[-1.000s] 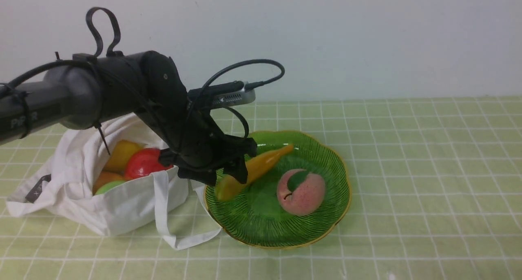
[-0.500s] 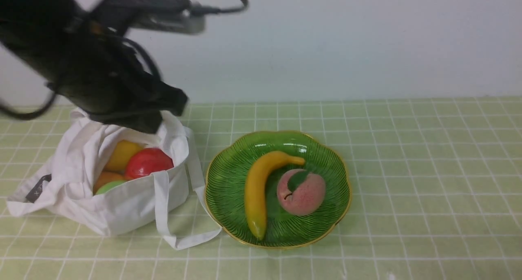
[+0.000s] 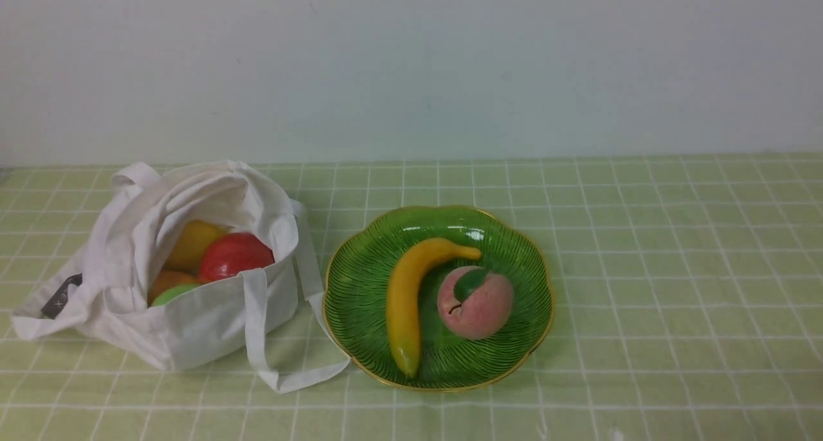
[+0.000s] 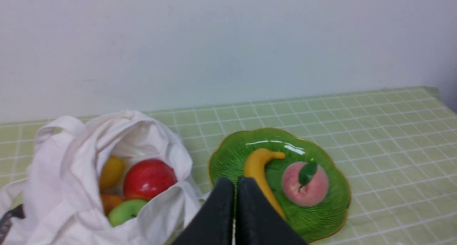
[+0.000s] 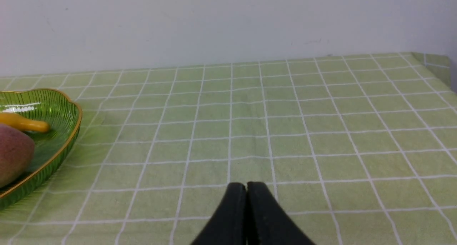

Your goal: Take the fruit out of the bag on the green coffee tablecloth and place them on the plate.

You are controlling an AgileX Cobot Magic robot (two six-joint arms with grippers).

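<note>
The white cloth bag (image 3: 193,325) lies open on the green checked tablecloth (image 3: 675,267) at the left. Inside it are a red apple (image 3: 235,256), a yellow fruit (image 3: 191,243), an orange one (image 3: 166,281) and a green one (image 3: 172,293). The green glass plate (image 3: 360,287) holds a yellow banana (image 3: 405,299) and a pink peach (image 3: 476,303). No arm shows in the front view. My left gripper (image 4: 235,182) is shut and empty, raised in front of the bag (image 4: 64,188) and the plate (image 4: 332,205). My right gripper (image 5: 246,186) is shut and empty over bare cloth.
A pale wall runs along the back of the table. The bag's long strap (image 3: 283,380) trails on the cloth up to the plate's front left rim. The cloth's far right corner (image 5: 432,59) shows in the right wrist view.
My left arm let go of the banana, which now lies on the plate beside the peach. The arm then rose, drew back to the left and left the front view.
</note>
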